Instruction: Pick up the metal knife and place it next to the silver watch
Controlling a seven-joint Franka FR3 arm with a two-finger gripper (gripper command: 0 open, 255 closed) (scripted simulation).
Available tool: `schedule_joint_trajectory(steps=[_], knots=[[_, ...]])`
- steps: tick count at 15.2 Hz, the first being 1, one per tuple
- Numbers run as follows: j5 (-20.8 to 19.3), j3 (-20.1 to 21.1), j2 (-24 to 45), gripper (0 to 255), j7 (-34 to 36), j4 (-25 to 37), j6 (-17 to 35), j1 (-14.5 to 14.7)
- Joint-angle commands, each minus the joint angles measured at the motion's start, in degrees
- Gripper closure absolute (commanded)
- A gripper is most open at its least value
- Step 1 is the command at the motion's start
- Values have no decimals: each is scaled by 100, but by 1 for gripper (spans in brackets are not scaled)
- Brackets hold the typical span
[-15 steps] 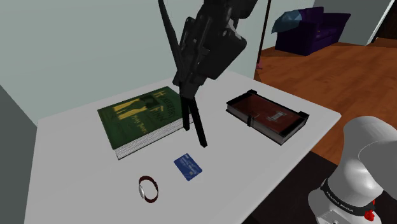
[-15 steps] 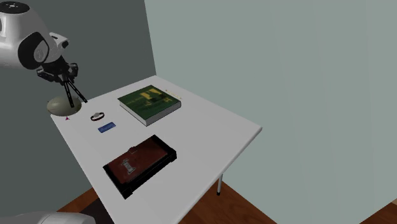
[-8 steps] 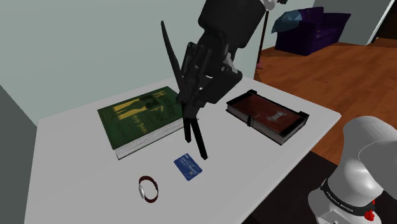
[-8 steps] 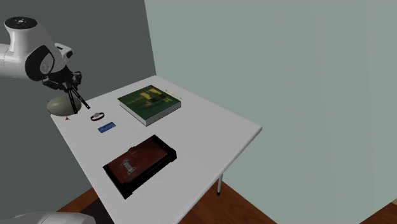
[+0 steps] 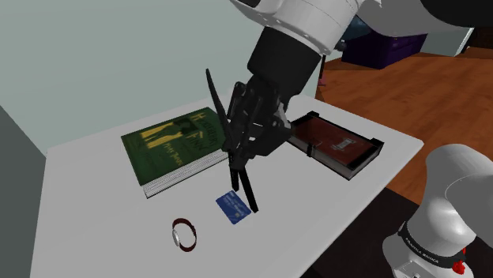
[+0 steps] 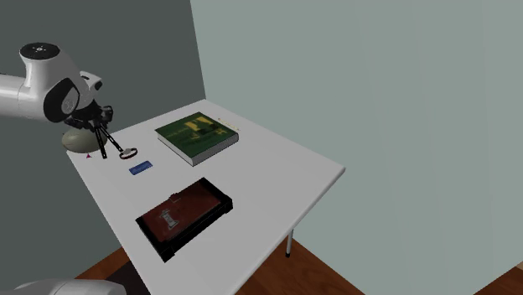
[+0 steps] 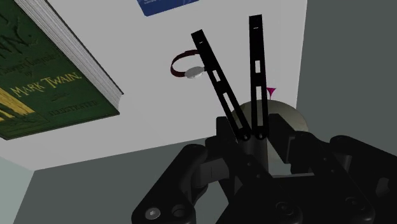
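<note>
The knife [image 5: 245, 185] is drawn black, as a thin blade and two thin strips joined at a pivot [image 7: 251, 135]. My gripper [image 5: 242, 155] is shut on it near that pivot, above the white table [image 5: 95, 229]. The blade points up past the green book; the two strips reach down over the blue card [image 5: 234, 208]. The watch [image 5: 184, 234], a dark red band with a silver face, lies on the table nearer the front edge, to the card's left in the shoulder view. In the wrist view the strips' tips hang close to the watch [image 7: 189, 67]. The second exterior view has the gripper [image 6: 95, 131] beside the watch [image 6: 127, 153].
A green book [image 5: 175, 144] lies behind the gripper, and a dark red book in a black case [image 5: 332, 142] lies on the shoulder view's right. The arm's stand [image 5: 446, 213] is at the lower right. Beyond the table are a wood floor and a purple sofa [image 5: 391, 35].
The gripper has come down with the knife and shifted toward the table's front, so the lower strips now hang over the blue card. The watch, card and books have not moved.
</note>
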Motion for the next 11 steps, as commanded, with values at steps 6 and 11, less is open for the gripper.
schedule_joint_trajectory(steps=[6, 11], knots=[[109, 36, -57, 255, -125, -576, 513, 50], [195, 60, -52, 255, -224, -951, 886, 90]])
